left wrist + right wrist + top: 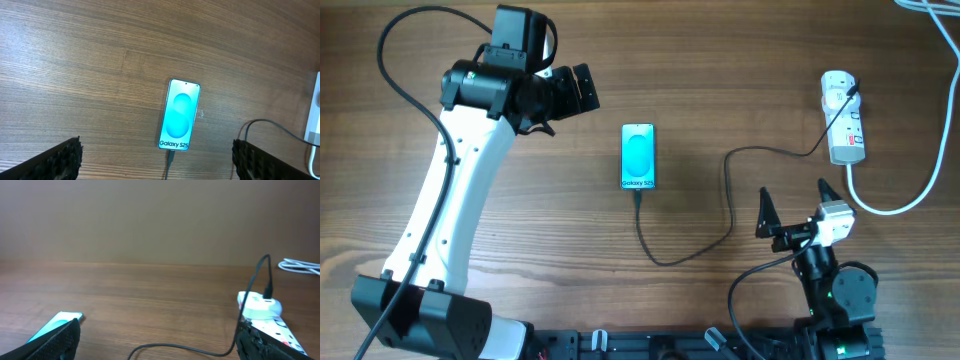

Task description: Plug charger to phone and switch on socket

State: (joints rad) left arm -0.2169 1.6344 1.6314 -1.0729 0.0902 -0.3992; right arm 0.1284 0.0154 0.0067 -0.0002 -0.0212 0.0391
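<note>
A wooden table (pixel 720 60) with a fine horizontal grain is recorded as the work surface. The left arm (pixel 450 200), clad in smooth white casing with black joints, is extended over the upper left of the table. The left gripper (pixel 582 90) is held with its jaws spread wide and nothing between them. Its ribbed black fingers (pixel 60 157) are seen at the lower corners of the left wrist view. The right gripper (pixel 795 200) is found near the lower right edge, likewise fully parted and empty, with pointed black fingers. The socket (pixel 843 118), an elongated white plastic strip with small red markings, lies at the upper right, above and to the right of the right gripper and apart from it. A thick white cord (pixel 885 211) loops away from it. The phone (pixel 638 155), a flat glossy rectangle with a bright cyan screen and a white text strip, lies at the table's centre. It lies to the right of the left gripper and to the upper left of the right gripper, untouched by either. The charger (pixel 730 190), a thin black cable, is traced from a black plug in the socket in a loose curve to the phone's lower edge, where its tip is met.
</note>
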